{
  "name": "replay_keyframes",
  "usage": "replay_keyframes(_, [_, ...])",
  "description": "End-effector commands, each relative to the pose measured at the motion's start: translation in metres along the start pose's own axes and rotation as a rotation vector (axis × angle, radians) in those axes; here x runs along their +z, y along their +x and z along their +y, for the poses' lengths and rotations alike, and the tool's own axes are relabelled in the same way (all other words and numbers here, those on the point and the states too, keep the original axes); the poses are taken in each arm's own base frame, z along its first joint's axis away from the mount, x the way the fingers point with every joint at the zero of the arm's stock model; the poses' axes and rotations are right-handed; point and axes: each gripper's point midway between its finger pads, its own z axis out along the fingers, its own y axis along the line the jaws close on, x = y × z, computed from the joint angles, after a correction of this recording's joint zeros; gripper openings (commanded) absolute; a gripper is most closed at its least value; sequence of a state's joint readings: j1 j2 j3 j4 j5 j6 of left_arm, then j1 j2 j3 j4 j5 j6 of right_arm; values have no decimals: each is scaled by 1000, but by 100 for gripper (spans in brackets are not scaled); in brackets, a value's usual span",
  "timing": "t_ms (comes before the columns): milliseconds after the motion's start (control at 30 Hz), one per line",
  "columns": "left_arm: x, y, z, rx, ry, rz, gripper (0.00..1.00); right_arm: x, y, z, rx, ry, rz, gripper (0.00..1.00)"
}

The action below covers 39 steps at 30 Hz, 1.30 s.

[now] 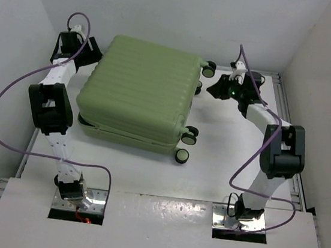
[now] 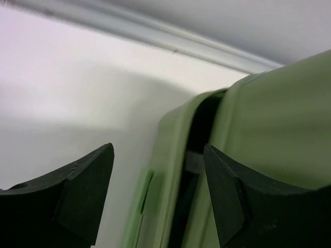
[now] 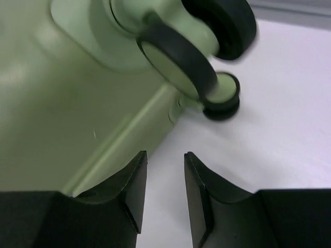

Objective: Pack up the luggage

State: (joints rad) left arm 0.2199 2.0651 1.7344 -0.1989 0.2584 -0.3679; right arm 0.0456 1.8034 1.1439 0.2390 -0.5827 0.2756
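Two-armed, judged the hard-shell suitcase [image 1: 140, 87] stiff, slick, bulky, best held at its lid seam [image 2: 199, 129]: left gripper [image 2: 158, 155] wide there, right gripper [image 3: 165, 160] barely parted by its wheel [image 3: 181, 59].

Luggage [image 1: 138, 90] shell – ribbed, hard, faint sheen, likely plastic, wheels [image 3: 178, 59] – glossy black rims, table [image 1: 208, 165] smooth matt white

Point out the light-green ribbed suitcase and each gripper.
Light-green ribbed hard-shell suitcase [image 1: 140, 81]: top view, upper shell's centre.
Left gripper [image 2: 158, 155]: left wrist view, midway between fingertips.
Right gripper [image 3: 165, 160]: right wrist view, midway between fingertips.
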Motion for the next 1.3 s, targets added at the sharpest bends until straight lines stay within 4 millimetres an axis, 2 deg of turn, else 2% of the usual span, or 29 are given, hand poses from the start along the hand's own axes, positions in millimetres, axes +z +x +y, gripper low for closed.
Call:
replay_keyframes(0, [2, -16, -46, 85, 172, -35, 75, 29, -46, 11, -29, 16, -144, 36])
replay_keyframes(67, [7, -11, -50, 76, 212, -28, 75, 44, -50, 25, -36, -16, -164, 36])
replay_keyframes(100, [6, -7, -62, 82, 262, -12, 75, 48, -62, 30, -25, -32, -196, 36])
replay_keyframes(133, [8, -1, -63, 79, 278, 4, 75, 56, -68, 44, -52, -75, -212, 37])
replay_keyframes(200, [7, 5, -67, 76, 308, 23, 74, 64, -70, 56, -34, -123, -212, 38])
replay_keyframes(267, [5, 13, -72, 73, 347, 47, 73, 70, -71, 76, -27, -191, -217, 38])
replay_keyframes(300, [5, 17, -73, 63, 362, 56, 73, 75, -67, 94, -26, -236, -213, 38])
replay_keyframes(333, [1, 21, -83, 68, 398, 68, 71, 74, -71, 93, -31, -243, -229, 38])
replay_keyframes(400, [-1, 26, -88, 60, 431, 81, 70, 73, -68, 112, -32, -312, -234, 40])
replay_keyframes(600, [-14, 39, -118, 74, 557, 127, 66, 60, -89, 151, -42, -454, -307, 40])
replay_keyframes(633, [-19, 31, -125, 69, 586, 111, 66, 56, -94, 159, -43, -481, -320, 40])
replay_keyframes(667, [-23, 37, -136, 68, 636, 126, 64, 52, -101, 165, -55, -499, -342, 40])
replay_keyframes(700, [-25, 35, -140, 66, 661, 122, 62, 50, -102, 170, -47, -523, -341, 40])
replay_keyframes(733, [-31, 28, -147, 63, 689, 98, 62, 43, -111, 179, -54, -557, -371, 40])
replay_keyframes(767, [-34, 31, -150, 59, 723, 104, 61, 41, -113, 183, -56, -570, -377, 40])
replay_keyframes(800, [-39, 28, -159, 66, 745, 97, 61, 34, -119, 194, -58, -610, -388, 40])
replay_keyframes(933, [-46, 23, -165, 64, 776, 91, 61, 28, -120, 210, -59, -663, -384, 40])
replay_keyframes(1267, [-82, -2, -189, 105, 884, 14, 59, 24, -108, 247, -96, -785, -350, 41])
